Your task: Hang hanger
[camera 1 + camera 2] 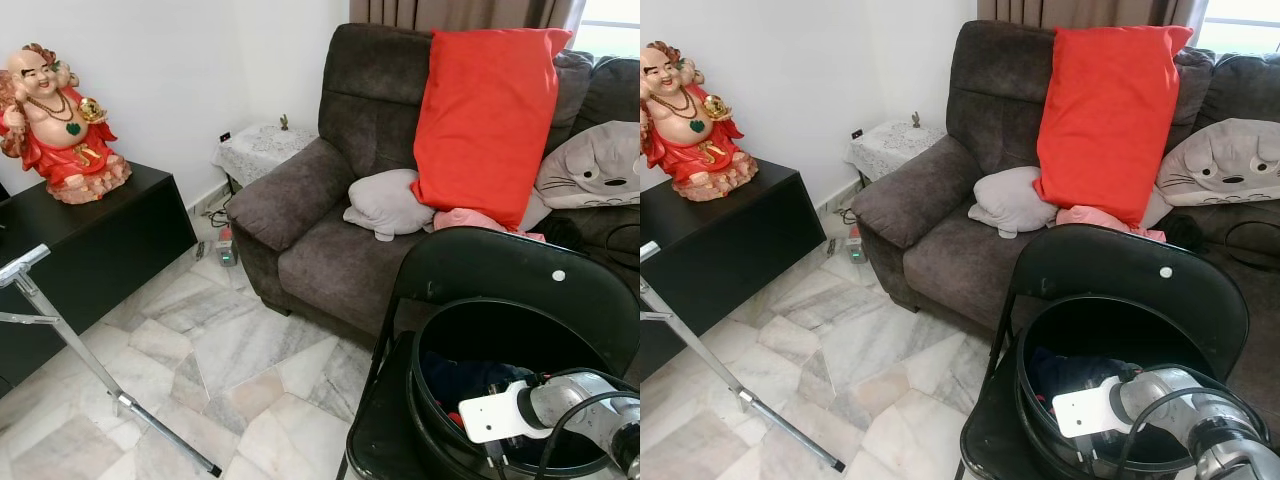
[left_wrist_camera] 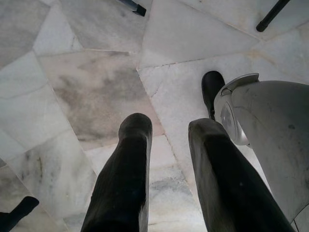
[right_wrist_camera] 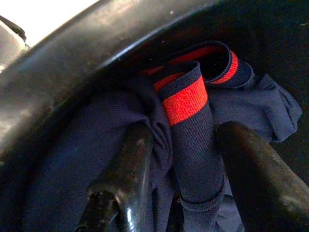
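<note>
At the lower right of the head views, the right gripper [image 3: 181, 193] is reaching down into the black bucket [image 1: 440, 345] on the folding chair [image 1: 385, 440]. Its fingers are spread open around a fold of navy garment [image 3: 188, 140] with red bands, not yet pinching it. I can make out no hanger; the step looks like picking up. Next, closing on the fold and lifting. The left gripper [image 2: 166, 133] is hanging open over the marble floor [image 2: 87, 92].

The right arm [image 1: 1180, 400], seen reaching into the black bucket [image 1: 1040, 340], is silver-grey and cylindrical, with a white boxy wrist block and a black cable looping over it. Both grippers have long, matte black, round-tipped fingers [image 2: 130, 174]. A pale grey, scuffed, curved body shell [image 2: 270, 140] shows beside the left gripper [image 2: 166, 130].
</note>
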Tool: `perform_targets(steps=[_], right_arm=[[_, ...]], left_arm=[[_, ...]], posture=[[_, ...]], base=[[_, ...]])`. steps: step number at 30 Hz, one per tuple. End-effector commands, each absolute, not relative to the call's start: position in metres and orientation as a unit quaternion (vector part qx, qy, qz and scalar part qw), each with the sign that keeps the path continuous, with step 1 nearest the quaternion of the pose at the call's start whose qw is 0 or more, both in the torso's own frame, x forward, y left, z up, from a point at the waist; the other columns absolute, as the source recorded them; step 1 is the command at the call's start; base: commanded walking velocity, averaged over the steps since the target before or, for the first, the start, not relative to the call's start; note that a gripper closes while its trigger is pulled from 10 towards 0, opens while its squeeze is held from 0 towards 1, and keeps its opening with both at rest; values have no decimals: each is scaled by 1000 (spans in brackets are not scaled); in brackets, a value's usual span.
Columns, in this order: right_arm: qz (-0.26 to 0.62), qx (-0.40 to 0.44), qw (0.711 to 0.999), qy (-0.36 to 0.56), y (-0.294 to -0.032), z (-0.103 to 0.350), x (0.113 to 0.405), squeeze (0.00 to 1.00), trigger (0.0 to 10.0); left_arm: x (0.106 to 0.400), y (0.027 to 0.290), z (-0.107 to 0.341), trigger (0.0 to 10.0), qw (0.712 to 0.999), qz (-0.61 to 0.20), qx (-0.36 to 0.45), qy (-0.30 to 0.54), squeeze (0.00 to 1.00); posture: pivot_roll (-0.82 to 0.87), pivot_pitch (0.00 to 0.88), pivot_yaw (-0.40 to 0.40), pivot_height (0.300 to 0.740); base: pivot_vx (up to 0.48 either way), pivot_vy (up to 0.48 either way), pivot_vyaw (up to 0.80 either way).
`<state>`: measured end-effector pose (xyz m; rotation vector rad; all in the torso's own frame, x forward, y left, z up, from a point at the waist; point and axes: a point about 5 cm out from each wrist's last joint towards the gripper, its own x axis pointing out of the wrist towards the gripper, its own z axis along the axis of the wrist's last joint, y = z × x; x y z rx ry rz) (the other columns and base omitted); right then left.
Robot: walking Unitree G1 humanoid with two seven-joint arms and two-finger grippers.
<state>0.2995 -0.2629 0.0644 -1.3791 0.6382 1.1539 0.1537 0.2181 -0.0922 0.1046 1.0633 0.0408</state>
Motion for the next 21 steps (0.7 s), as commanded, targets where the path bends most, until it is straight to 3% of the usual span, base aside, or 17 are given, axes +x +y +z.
perform_targets(steps=[1,21], right_arm=[[494,-590,581,266,-260,66,302,0,0],[487,-578,607,246,-254,68,305,0,0]], left_arm=[[150,222,-93,10000,856,20,54,514,0],[149,220,-94,10000,855,13,56,516,0]], posture=[[23,2,102,740],[22,0,98,740]], base=[[0,0,0],[0,0,0]])
